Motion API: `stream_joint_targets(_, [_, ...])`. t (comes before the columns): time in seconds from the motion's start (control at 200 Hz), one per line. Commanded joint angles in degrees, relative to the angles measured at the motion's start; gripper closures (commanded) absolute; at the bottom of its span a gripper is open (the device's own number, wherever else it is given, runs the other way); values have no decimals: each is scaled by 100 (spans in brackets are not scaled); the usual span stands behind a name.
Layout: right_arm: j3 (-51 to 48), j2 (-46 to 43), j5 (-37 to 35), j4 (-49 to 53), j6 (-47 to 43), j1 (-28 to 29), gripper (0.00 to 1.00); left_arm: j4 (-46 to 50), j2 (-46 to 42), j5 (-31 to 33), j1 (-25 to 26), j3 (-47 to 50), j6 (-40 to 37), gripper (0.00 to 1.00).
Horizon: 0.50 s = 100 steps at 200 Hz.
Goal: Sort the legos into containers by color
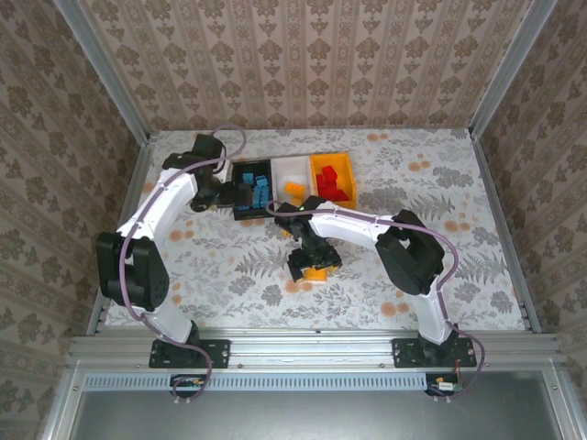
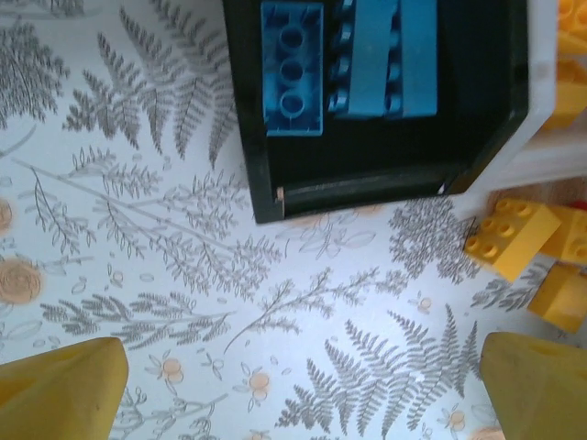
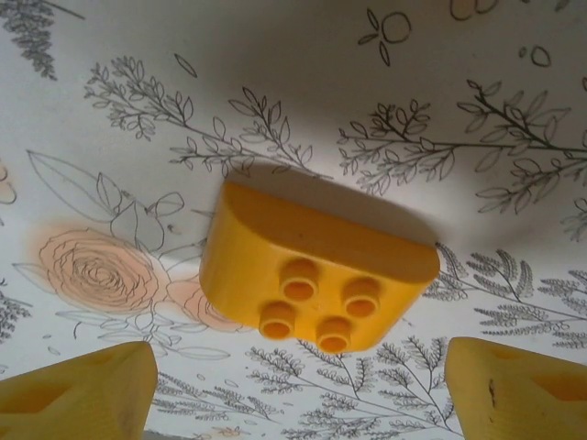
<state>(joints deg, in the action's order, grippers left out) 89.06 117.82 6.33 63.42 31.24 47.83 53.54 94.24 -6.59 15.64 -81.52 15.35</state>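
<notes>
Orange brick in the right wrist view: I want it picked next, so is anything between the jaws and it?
Nothing visible: the orange brick lies alone on the flowered tablecloth, ahead of the right arm's open jaws.

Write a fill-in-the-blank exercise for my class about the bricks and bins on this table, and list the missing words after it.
1. The bricks in the black bin are ____.
2. The middle bin in the row of three is ____.
3. Below the right gripper lies a brick with ____ studs on top.

Missing words: blue; white; four.
</notes>
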Motion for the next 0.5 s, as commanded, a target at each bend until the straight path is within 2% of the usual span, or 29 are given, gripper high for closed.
stream_joint_targets(0.0, [223, 247, -107, 258, 58, -14, 17, -13, -189, -10, -67, 162, -71, 0])
stream_joint_targets(0.18, [270, 389, -397, 366, 490, -28, 18, 82, -344, 105, -79, 112, -164, 0])
stream_joint_targets(0.36, [252, 518, -364, 250, 858, -35, 20, 242, -415, 134, -78, 36, -180, 0])
stream_joint_targets(0.495, [83, 503, -225, 77, 936, -42, 29, 298, -361, 131, -69, 13, -200, 0])
